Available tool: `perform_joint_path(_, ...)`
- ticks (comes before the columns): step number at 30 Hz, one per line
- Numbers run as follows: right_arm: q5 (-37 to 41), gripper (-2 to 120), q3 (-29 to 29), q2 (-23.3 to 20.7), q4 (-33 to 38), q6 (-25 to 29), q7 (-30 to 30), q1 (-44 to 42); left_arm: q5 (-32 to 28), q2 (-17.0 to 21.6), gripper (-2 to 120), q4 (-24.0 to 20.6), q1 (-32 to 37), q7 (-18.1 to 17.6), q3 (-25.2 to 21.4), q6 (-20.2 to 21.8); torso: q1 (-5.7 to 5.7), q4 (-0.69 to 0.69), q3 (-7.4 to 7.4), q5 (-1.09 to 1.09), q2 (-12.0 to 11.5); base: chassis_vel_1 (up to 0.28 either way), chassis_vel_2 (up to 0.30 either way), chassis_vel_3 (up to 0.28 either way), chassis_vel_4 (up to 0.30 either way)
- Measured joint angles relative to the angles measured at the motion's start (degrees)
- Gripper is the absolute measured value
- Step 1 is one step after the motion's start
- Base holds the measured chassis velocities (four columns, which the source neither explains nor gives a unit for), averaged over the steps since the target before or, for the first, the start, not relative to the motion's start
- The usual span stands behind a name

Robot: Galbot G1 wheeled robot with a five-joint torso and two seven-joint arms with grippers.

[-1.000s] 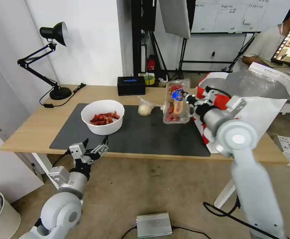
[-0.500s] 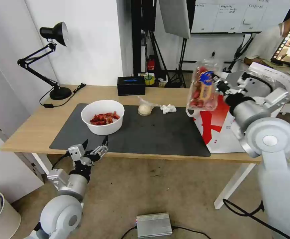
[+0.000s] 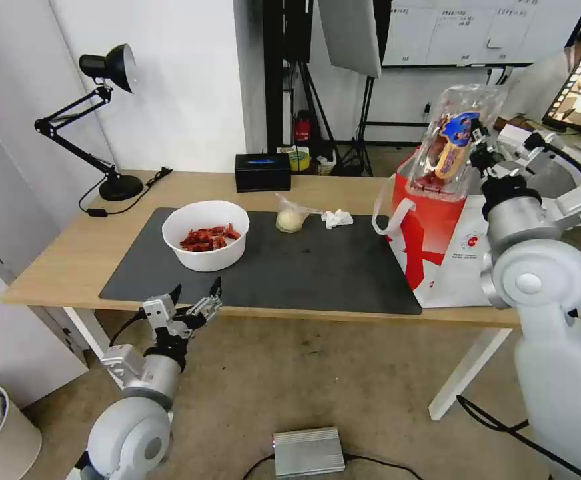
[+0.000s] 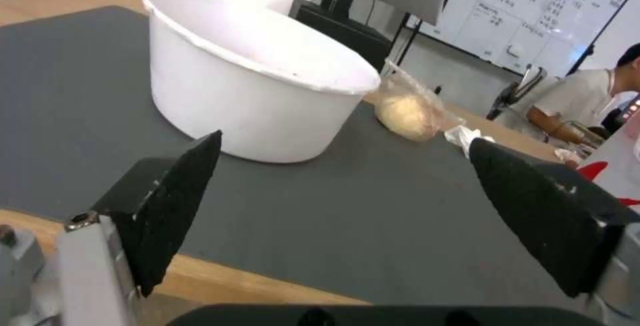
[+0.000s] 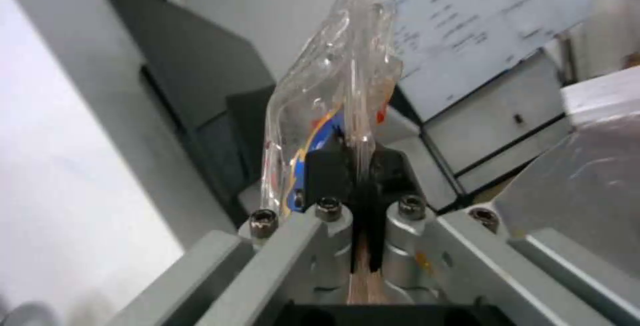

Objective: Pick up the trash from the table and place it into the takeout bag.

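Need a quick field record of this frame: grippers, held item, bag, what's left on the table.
right gripper: shut on clamshell tray, held above the takeout bag mouth
left gripper: open, low at the table's near edge, in front of the bowl
takeout bag: upright on the table's right end
left on table: white bowl of red shell scraps, small clear bag, crumpled tissue

Your worktop layout, from the mat outward

From mat centre: bowl at 9 o'clock, small bag and tissue at 12, takeout bag at 3, clamshell tray above its mouth, lamp at 10.
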Motion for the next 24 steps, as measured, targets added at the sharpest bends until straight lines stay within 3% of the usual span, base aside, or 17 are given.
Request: perform_joint_path(24,-4.15,0,-0.81,2.07,-6.18,4.49,2.95,1.92,-0.46,-0.20,100,1.91,-1.56,-0.06,1.77,-0.28,0.00,0.00,0.00,0.00,0.00,0.000,0.000,0.000,0.000)
